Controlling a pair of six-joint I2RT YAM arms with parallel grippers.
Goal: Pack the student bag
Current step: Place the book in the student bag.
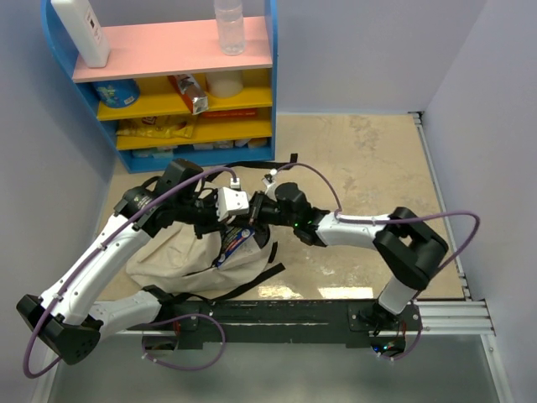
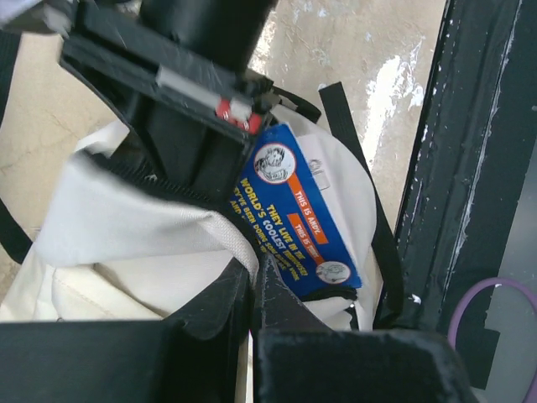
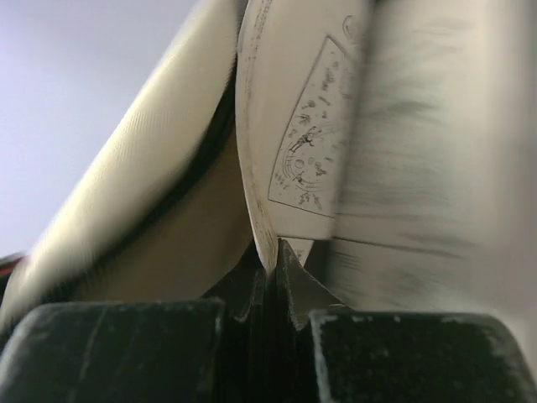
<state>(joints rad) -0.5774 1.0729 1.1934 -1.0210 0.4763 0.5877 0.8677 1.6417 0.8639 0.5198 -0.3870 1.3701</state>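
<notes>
The beige student bag (image 1: 172, 259) lies on the floor at the left, its opening facing right. My left gripper (image 1: 225, 220) is shut on the rim of the bag's opening (image 2: 239, 243) and holds it up; its fingertips (image 2: 270, 281) meet on the fabric. A blue book (image 1: 236, 243) stands partly inside the opening (image 2: 295, 220). My right gripper (image 1: 257, 210) is shut on the book's edge; in the right wrist view the pale pages (image 3: 302, 134) run into the closed gripper (image 3: 273, 254), with bag fabric (image 3: 134, 193) to the left.
A blue shelf unit (image 1: 172, 84) with a pink top stands at the back left, holding a clear bottle (image 1: 229, 25), a white bottle (image 1: 82, 29) and snack packs. The black rail (image 1: 277, 315) runs along the near edge. Black bag straps (image 1: 252, 281) trail toward it.
</notes>
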